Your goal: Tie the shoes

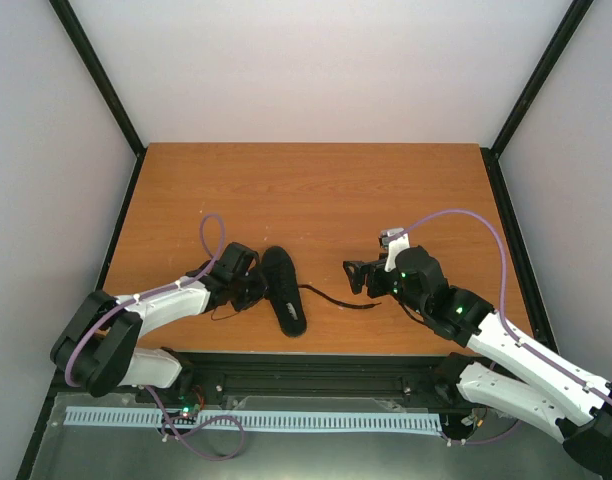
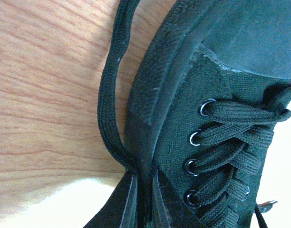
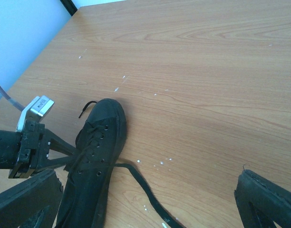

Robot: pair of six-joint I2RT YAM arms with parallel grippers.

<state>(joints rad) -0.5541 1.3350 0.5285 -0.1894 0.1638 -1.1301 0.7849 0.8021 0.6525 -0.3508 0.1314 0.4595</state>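
A black low-top shoe (image 1: 284, 290) lies on the wooden table (image 1: 316, 190), toe pointing away from the arms. My left gripper (image 1: 254, 290) presses against its left side. Close up, the left gripper (image 2: 144, 173) is shut on a flat black lace (image 2: 107, 95) right beside the rubber sole of the shoe (image 2: 207, 95). The other lace (image 1: 336, 298) trails right across the wood towards my right gripper (image 1: 354, 277). That right gripper (image 3: 148, 180) stands wide open and holds nothing, above the loose lace (image 3: 145, 190) and right of the shoe (image 3: 95, 156).
Pale walls and black frame posts (image 1: 106, 80) close in the table on three sides. A purple cable (image 1: 466, 215) arcs over the right arm. Small white specks (image 3: 162, 164) dot the wood near the shoe.
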